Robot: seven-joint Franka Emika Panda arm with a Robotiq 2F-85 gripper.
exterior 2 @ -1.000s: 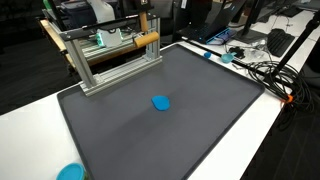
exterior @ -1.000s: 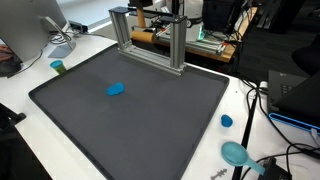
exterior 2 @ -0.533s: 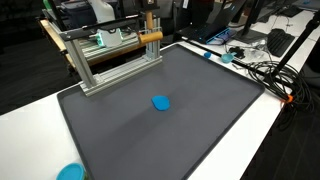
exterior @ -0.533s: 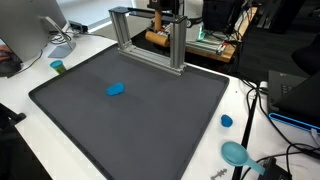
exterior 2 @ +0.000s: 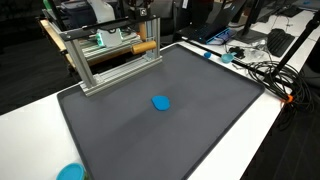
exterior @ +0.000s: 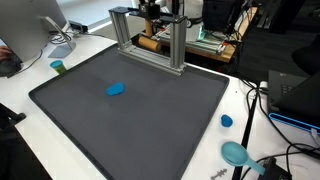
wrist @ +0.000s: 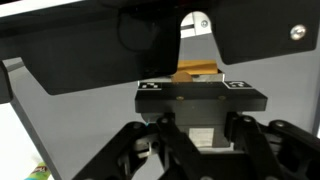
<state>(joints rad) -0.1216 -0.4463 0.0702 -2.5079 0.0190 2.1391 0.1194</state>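
Observation:
My gripper (exterior: 150, 22) hangs behind the aluminium frame (exterior: 178, 45) at the back edge of the dark mat (exterior: 130, 115). It is shut on a black block atop an orange-brown cylinder (exterior: 148, 42), held level just past the frame's posts. Seen from the other side, the gripper (exterior 2: 143, 20) sits above the same cylinder (exterior 2: 146, 46), next to the frame (exterior 2: 85, 62). The wrist view is mostly filled by the gripper's dark body and links, with a small orange-brown patch (wrist: 196, 71) showing beyond them; the fingertips are in view on the black block at the middle.
A flat blue object (exterior: 116, 89) (exterior 2: 160, 102) lies on the mat. On the white table stand a small green cup (exterior: 58, 67), a blue cap (exterior: 226, 121) and a teal scoop (exterior: 236, 153) (exterior 2: 70, 172). Cables (exterior 2: 262, 68) crowd one side.
The cylinder has shifted a little sideways and dropped slightly behind the frame with the gripper. The blue object has not moved.

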